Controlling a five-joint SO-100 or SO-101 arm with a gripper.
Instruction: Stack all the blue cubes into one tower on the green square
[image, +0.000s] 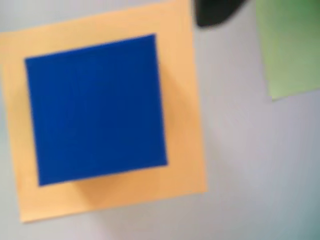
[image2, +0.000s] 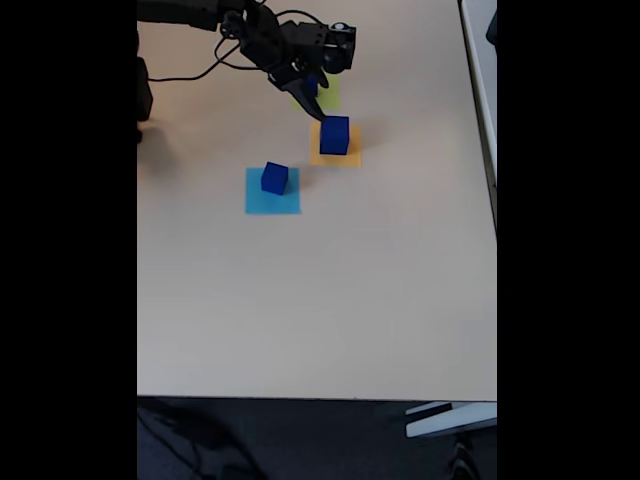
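A large blue cube sits in the middle of an orange-yellow paper square; the fixed view shows this cube just below-right of my gripper. The gripper hovers over the green square, its two dark fingers spread apart, so it looks open. Between them shows a small patch of blue, perhaps a small blue cube; whether it rests on the green paper I cannot tell. A medium blue cube stands on a light blue square. In the wrist view a dark fingertip and the green square sit at the top.
The arm and its cables reach in from the top left of the pale table in the fixed view. The table's front edge runs near the bottom and its right edge near the right side.
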